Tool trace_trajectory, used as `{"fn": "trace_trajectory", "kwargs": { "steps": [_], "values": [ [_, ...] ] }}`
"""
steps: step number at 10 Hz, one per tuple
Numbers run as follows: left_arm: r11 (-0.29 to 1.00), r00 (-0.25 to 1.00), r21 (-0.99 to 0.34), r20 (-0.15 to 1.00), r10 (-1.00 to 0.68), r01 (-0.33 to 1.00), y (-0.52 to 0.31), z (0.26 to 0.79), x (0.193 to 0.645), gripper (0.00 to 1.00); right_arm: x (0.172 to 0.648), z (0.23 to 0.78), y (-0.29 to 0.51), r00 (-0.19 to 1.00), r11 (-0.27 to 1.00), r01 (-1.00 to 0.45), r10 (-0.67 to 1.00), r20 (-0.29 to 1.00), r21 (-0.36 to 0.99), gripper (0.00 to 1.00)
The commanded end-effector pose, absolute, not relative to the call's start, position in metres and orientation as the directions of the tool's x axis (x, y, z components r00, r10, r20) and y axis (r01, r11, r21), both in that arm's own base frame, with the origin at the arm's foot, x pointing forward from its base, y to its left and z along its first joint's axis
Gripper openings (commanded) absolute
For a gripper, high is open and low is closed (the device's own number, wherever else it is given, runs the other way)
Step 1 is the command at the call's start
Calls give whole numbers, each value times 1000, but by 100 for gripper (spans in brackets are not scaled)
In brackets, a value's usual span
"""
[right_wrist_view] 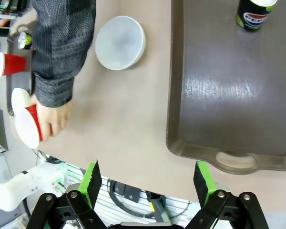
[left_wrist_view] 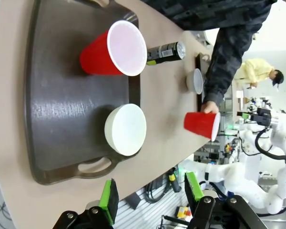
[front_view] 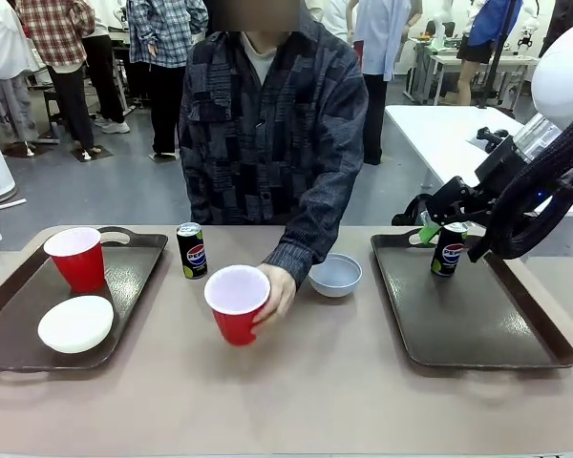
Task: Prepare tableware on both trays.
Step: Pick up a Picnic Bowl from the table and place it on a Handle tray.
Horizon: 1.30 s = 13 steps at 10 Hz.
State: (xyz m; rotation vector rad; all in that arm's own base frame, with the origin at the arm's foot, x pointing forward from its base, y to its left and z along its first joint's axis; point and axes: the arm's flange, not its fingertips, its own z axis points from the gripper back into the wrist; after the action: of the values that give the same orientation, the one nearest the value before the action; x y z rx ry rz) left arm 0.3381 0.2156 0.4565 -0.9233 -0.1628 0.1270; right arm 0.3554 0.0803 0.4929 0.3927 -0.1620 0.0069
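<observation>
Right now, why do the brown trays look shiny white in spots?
Right wrist view: light bounces off the right tray, leaving a pale streaky glare. Left wrist view: the left tray has the same whitish sheen. Front view: both trays show only a soft shine.

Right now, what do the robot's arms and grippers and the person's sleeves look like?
Right arm: glossy white rounded shell, with a bundle of black cables running along to the wrist. Left gripper and right gripper: black two-finger linkages with visible pivot bolts and bright green pads. Person: long sleeve in a dark grey-blue patchwork print.
</observation>
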Motion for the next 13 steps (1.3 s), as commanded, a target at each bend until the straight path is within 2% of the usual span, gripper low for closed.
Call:
{"fn": "trace_trajectory", "kwargs": {
  "steps": [1,4,5,6,7,8,13],
  "values": [
    [595,980,-802,85,180,-40,215,457,338,74,375,479,106,989,963,-17,-23,144,269,100],
    [595,980,-802,85,180,-40,215,457,338,74,399,457,147,989,981,-61,34,146,186,100],
    [595,980,-802,85,180,-40,215,457,338,74,392,457,153,992,985,-56,37,118,161,100],
    [595,980,-802,85,180,-40,215,457,338,74,344,488,142,991,994,-57,44,126,98,100],
    [595,980,-802,85,180,-40,215,457,338,74,292,516,132,975,992,-116,102,196,58,100],
    [595,980,-802,85,180,-40,215,457,338,74,273,522,128,974,994,-106,100,205,19,100],
    [595,980,-802,85,180,-40,215,457,338,74,284,505,124,991,993,-90,82,109,75,100]
  ]
}}
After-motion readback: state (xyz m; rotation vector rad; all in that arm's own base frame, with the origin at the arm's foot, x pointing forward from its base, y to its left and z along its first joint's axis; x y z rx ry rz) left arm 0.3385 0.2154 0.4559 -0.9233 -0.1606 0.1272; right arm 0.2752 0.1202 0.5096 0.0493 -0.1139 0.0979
